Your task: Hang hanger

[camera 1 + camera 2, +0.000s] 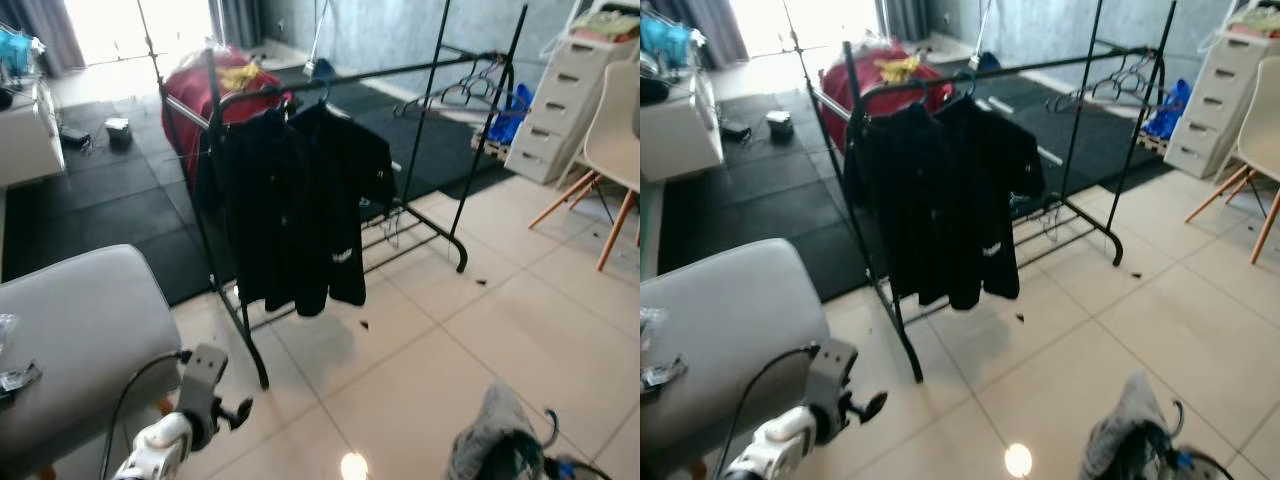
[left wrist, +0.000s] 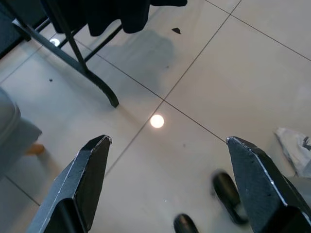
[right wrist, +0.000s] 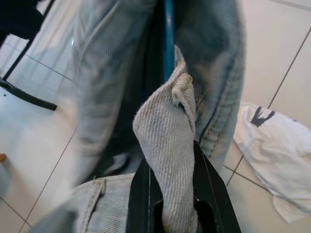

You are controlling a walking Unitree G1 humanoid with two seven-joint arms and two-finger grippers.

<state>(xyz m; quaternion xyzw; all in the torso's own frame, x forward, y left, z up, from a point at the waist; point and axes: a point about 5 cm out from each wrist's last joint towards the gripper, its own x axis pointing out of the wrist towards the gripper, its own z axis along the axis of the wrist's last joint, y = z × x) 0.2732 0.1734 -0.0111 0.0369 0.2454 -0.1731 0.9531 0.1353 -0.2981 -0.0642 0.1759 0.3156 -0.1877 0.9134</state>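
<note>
I have the right gripper (image 3: 170,213) low at the bottom right of the head views, its jaws pinching a fold of grey denim (image 3: 165,145) that hangs on a blue hanger (image 3: 168,43). In the head view that bundle (image 1: 495,435) sits near the bottom edge with the hook (image 1: 550,425) poking up beside it.

The left gripper (image 2: 165,184) is at the bottom left, jaws spread wide over bare floor tiles (image 2: 233,73), holding nothing.

The clothes rack (image 1: 400,70) stands in the upper middle of the frame, well apart from the garment. Two dark shirts (image 1: 300,200) crowd the left half of its top bar; the right half looks free apart from a few empty hangers (image 1: 470,90) on the rail behind.

To do this well, I would:
- walk closer first, since the bar looks out of reach from here;
- raise the garment so the hook comes above the bar, aiming for the open stretch right of the shirts;
- watch my grip, because I seem to be holding cloth and not the hanger itself, so the hook may swing or twist;
- steady the hook with the free left gripper if it turns away from the bar.

A white cloth (image 3: 277,150) lies on the floor near my feet; I would step round it.
</note>
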